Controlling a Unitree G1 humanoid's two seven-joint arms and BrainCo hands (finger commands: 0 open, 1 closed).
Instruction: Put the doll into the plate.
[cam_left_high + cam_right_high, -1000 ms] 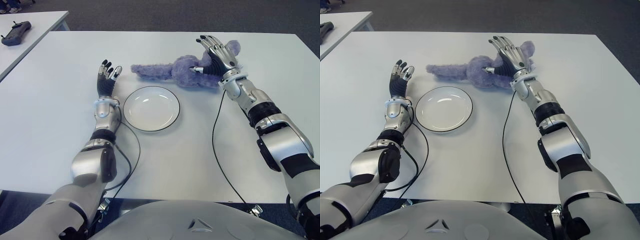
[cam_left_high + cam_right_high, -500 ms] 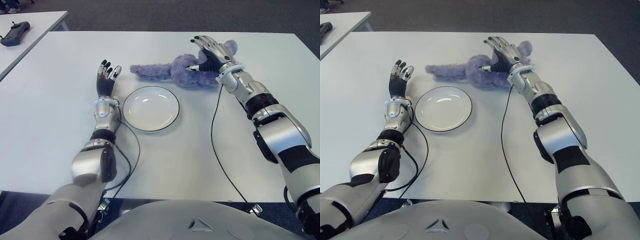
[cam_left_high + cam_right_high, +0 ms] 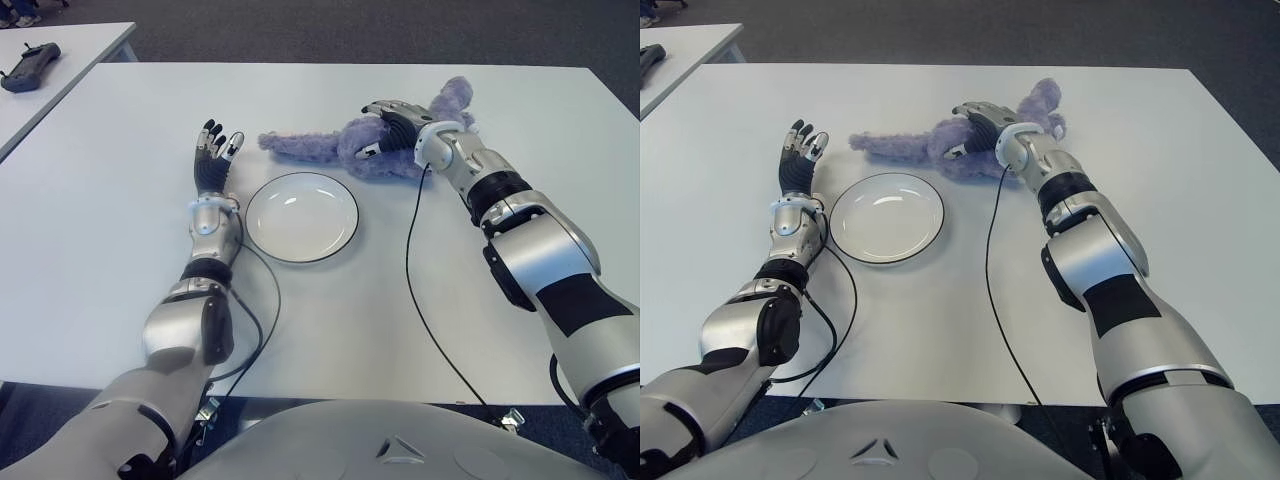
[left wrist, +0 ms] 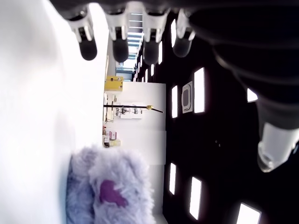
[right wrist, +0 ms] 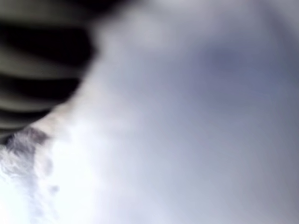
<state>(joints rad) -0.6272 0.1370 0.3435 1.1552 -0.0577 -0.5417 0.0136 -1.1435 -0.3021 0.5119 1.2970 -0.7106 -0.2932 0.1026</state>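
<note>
The purple plush doll (image 3: 310,145) lies stretched out on the white table (image 3: 110,210), just behind the white plate (image 3: 300,220) with a dark rim. My right hand (image 3: 385,128) sits palm down on the doll's thick middle; its fingers lie open over the top and the thumb presses the near side. The right wrist view is filled by fur seen from very close. My left hand (image 3: 215,152) shows left of the plate, fingers spread, holding nothing. The left wrist view shows its fingertips (image 4: 119,44) and the doll (image 4: 112,191) beyond them. Nothing lies in the plate.
Black cables trail from both wrists across the table, the right one (image 3: 412,290) running toward the front edge. A dark handheld controller (image 3: 30,66) lies on a second table at the far left. The table's far edge runs behind the doll.
My right hand has swung left from the doll's head end onto its body, turned palm down, and its fingers are still open on the fur. The left hand has not moved.
</note>
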